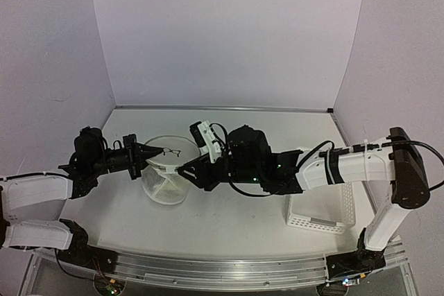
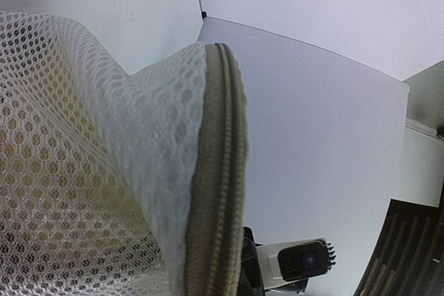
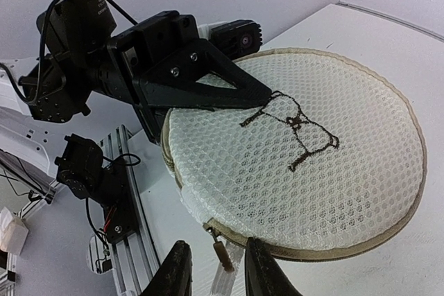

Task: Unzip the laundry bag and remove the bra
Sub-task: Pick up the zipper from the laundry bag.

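Note:
The laundry bag (image 1: 166, 175) is a round white mesh pouch held above the table, its face with the black bra outline (image 3: 295, 126) turned up. My left gripper (image 1: 152, 158) is shut on the bag's far-left rim; its black fingers (image 3: 208, 84) reach over the face. In the left wrist view the mesh and the tan zipper band (image 2: 218, 171) fill the left half of the frame and hide the jaws. My right gripper (image 3: 217, 247) is open at the near rim, with the small zipper pull (image 3: 223, 256) hanging between its fingertips, apart from both. The bra is hidden inside the bag.
A white perforated plastic basket (image 1: 320, 207) stands at the right, under my right forearm. White walls close the table at the back and sides. The aluminium rail (image 3: 128, 227) runs along the table's near edge.

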Robot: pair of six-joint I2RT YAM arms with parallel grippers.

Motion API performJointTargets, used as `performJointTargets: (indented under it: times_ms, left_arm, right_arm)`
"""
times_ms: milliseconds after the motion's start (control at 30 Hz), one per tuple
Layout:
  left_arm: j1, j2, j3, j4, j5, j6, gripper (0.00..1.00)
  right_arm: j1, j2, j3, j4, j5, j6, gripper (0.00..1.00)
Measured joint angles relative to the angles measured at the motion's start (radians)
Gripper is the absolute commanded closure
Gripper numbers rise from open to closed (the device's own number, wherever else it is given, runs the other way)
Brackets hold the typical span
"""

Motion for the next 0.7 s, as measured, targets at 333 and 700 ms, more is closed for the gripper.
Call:
performJointTargets:
  times_ms: [333,700]
  left_arm:
    - [0.000,0.000,0.000,0.000,0.000,0.000,1.00]
    - [0.000,0.000,0.000,0.000,-0.001,0.000,1.00]
  right_arm:
    - [0.000,0.000,-0.026,0.000,0.008,0.016,0.71]
    - [0.000,0.000,-0.038,0.002,0.008,0.022,0.73]
